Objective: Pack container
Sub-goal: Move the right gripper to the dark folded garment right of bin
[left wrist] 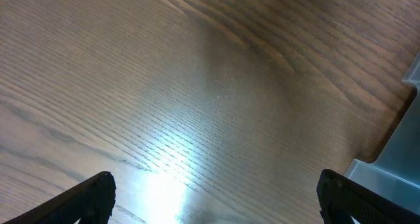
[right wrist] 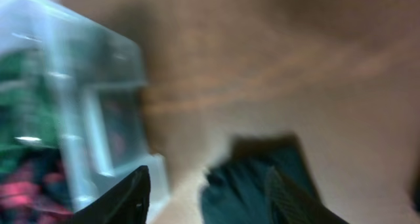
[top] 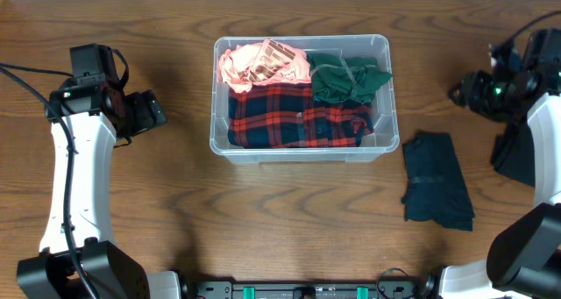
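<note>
Two end effectors [left wrist: 220, 199] [right wrist: 210, 204], one container [top: 302, 40], five garments [top: 263, 64] [top: 289, 115] [top: 349, 78] [top: 436, 181]

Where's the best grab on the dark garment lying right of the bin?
Pinch the dark garment at the crease across its middle, straight down from above. It lies flat on the table; only that fold looks raised.

Container [top: 301, 152] clear glossy plastic; table [top: 175, 220] grained wood, slight sheen; plaid shirt [top: 289, 115], dark garment [top: 436, 181] matt cloth.
</note>
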You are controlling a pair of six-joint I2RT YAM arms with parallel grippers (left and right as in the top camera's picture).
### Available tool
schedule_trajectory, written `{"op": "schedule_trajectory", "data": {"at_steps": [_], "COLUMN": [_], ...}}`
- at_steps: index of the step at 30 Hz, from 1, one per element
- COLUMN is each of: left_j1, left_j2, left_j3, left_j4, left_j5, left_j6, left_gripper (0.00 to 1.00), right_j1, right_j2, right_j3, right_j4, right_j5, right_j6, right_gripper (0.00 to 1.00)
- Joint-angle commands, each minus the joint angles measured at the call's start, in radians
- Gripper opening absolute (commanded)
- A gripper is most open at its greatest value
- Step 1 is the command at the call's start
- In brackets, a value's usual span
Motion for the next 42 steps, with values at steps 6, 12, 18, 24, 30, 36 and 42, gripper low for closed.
{"op": "schedule_trajectory", "data": {"at_steps": [6,12,18,24,30,36,42], "left_j1": [0.004,0.004,0.004,0.004,0.004,0.004,0.004], "left_j2": [0.005,0.005,0.005,0.005,0.005,0.005,0.005], "left_j3": [0.001,0.001,0.001,0.001,0.001,0.001,0.001], "left_j4": [0.000,0.001,0.002,0.004,0.004,0.004,0.004], "left_j5": [-0.005,-0.004,-0.005,-0.005,-0.004,-0.004,-0.004], "left_j6": [0.006,0.006,0.006,0.006,0.006,0.006,0.005], "left_gripper": [0.98,0.98,0.98,0.98,0.98,0.98,0.98], "right_j1": [-0.082,-0.134,-0.150,-0.149,-0.149,-0.148,-0.140], "right_j2": [-0.022,-0.021,-0.021,-0.019,-0.019,-0.019,-0.019], "right_j3": [-0.165,-0.317,-0.463,-0.560,-0.593,-0.606,-0.607], "right_j4": [-0.047,0.047,0.274,0.378,0.377,0.341,0.341], "right_j5": [0.169,0.202,0.201,0.166,0.104,0.034,0.027], "right_j6": [-0.031,-0.051,-0.121,-0.154,-0.154,-0.154,-0.154], "right_gripper": [0.68,0.79,0.78,0.82,0.76,0.63,0.18]}}
